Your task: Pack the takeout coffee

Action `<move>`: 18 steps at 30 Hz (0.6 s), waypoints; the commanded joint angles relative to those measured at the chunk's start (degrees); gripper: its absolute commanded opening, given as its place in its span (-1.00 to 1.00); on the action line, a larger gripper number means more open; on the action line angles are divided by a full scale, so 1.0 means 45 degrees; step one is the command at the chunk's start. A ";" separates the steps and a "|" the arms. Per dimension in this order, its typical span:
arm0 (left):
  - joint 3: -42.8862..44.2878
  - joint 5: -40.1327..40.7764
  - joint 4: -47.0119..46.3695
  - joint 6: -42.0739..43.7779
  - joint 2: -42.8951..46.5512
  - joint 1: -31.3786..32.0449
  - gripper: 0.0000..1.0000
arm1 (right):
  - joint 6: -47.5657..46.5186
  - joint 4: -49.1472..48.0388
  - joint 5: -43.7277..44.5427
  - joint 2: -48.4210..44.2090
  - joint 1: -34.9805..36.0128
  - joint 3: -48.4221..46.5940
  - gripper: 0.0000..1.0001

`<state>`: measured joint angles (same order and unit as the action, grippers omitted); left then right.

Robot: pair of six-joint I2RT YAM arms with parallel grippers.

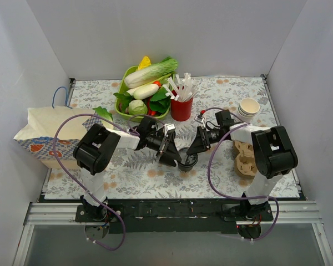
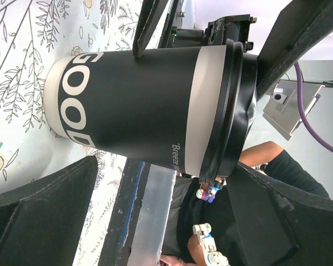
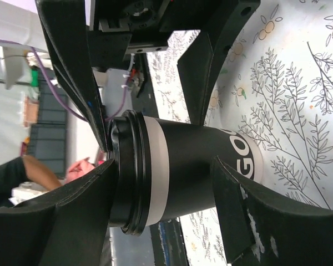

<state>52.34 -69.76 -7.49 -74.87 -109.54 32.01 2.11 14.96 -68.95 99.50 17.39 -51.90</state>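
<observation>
Standing between left tool [image 1: 171, 157] and right tool [image 1: 194, 148]: takeout coffee [image 1: 188, 161].

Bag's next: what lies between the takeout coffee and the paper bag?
Top view: only the left arm spans from takeout coffee to paper bag; cloth beneath partly hidden.

Cup [image 2: 139, 105]: paper, matt black with a white band and white print. Lid [image 2: 238, 111]: black plastic, slight gloss. Right fingers [image 3: 277, 227]: matt black plastic, scuffed white in spots. Tablecloth [image 1: 222, 94]: smooth, leaf print. Bag [image 1: 44, 130]: cream paper, creased. Holder [image 1: 181, 111]: red, smooth. Carrier [image 1: 243, 160]: brown moulded pulp, rough. Vegetables [image 1: 150, 72]: shiny, plastic look. White cups [image 1: 248, 106]: matt, paper look.
</observation>
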 commanded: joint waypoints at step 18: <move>-0.0224 0.0482 -0.2027 -0.1271 -0.1869 -0.0394 0.86 | 0.4255 -0.5140 -0.1592 0.1872 -0.0075 0.1962 0.34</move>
<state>52.66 -75.53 -14.15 -81.17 -114.48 32.36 19.94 -8.58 -78.19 104.99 16.34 -46.15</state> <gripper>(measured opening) 0.941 0.700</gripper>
